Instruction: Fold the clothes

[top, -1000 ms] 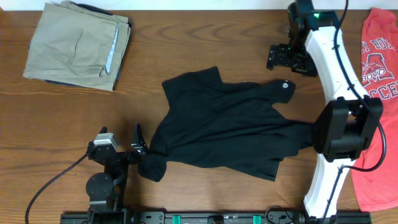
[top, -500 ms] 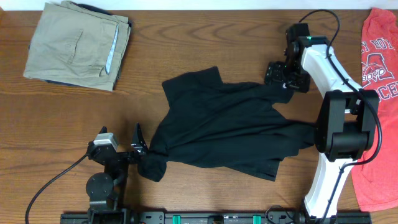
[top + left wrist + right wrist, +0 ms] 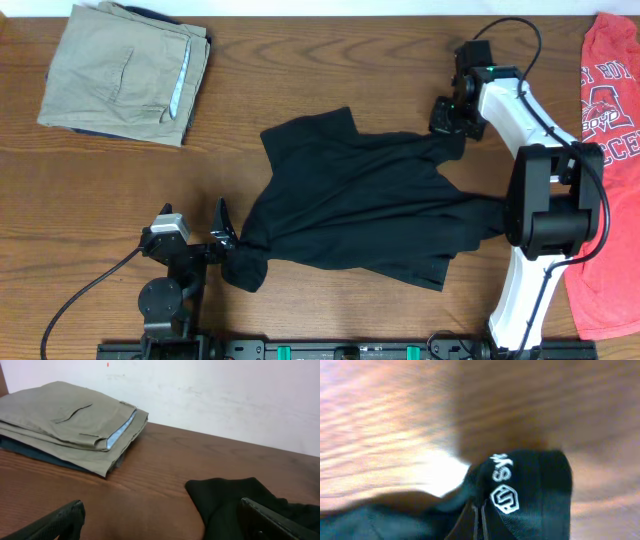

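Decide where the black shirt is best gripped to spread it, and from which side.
Grip the shirt by its logo sleeve, coming from above at the far right: it juts out flat onto the table, clear of the bunched middle.

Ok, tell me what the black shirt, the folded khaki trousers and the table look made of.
Black shirt: soft matte knit, probably cotton or a blend; it crumples limply. Khaki trousers: stiffer woven twill, likely cotton; crisp folds. Table: wood or wood-look laminate, slightly glossy; grain lines, glare.
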`<action>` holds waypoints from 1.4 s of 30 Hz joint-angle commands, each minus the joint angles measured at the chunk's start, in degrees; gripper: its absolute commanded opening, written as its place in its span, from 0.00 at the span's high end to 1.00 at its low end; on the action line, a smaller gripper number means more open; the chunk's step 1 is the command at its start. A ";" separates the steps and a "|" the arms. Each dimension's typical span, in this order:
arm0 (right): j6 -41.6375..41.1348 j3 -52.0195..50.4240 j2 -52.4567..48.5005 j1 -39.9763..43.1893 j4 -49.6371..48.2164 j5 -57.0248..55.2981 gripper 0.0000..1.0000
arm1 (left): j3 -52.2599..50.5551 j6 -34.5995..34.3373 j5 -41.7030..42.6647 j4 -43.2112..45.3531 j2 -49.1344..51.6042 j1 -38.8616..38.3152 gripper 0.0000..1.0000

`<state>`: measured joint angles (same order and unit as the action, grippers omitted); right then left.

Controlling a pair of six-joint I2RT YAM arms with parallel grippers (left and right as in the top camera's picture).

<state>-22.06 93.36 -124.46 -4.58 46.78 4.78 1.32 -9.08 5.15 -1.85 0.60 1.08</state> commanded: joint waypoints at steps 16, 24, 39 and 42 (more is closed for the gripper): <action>-2.21 30.73 -0.37 -10.47 -6.97 5.14 0.99 | -1.09 0.48 0.24 -1.73 -0.37 0.31 0.02; -2.82 35.17 -0.37 -11.76 -13.57 7.08 0.98 | -1.09 0.48 0.22 -1.75 -0.37 0.31 0.03; 3.80 37.73 -0.15 -9.90 11.30 -2.82 0.01 | -1.09 0.48 0.22 -1.75 -0.37 0.31 0.02; 2.36 39.32 1.44 -8.68 18.45 -2.86 0.01 | -1.09 0.48 0.24 -1.75 -0.37 0.31 0.02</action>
<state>-17.45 129.71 -124.90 -14.92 62.54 3.57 1.32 -9.08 5.15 -1.83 0.60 1.08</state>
